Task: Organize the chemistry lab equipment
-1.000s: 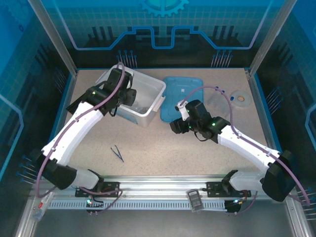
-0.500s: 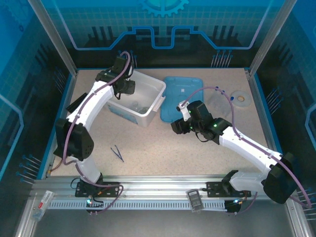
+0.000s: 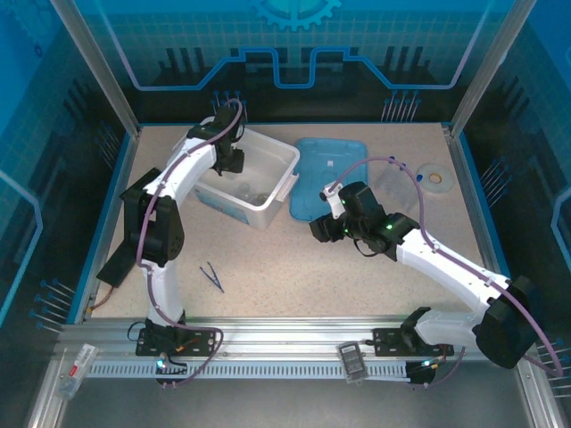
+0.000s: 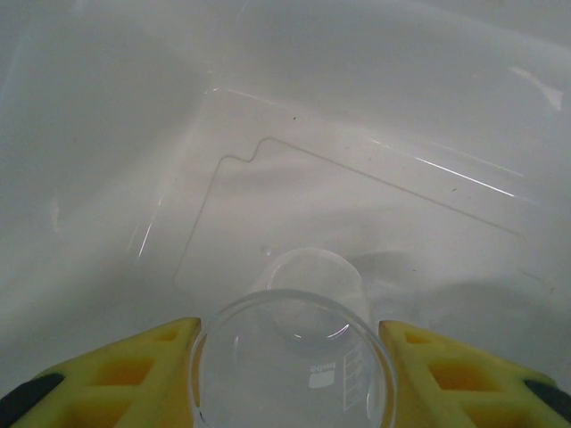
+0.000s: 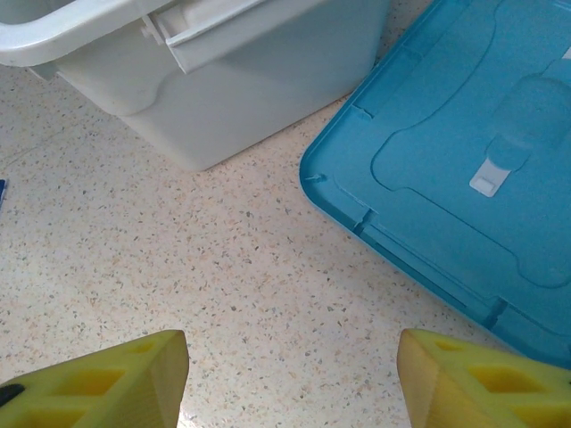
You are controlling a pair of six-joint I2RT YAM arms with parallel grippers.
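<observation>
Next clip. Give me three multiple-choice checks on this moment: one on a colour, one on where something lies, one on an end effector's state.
1. The lid beside the white bin is:
A red
B blue
C black

2. The tweezers lie:
A in the bin
B on the lid
C on the table

3. The left end effector is:
A open and empty
B closed on a clear beaker
C closed on a tube

Answers:
1 B, the top view shows it blue.
2 C, they lie on bare tabletop, apart from bin and lid.
3 B, the left wrist view shows its yellow fingers against both sides of the glass.
</observation>
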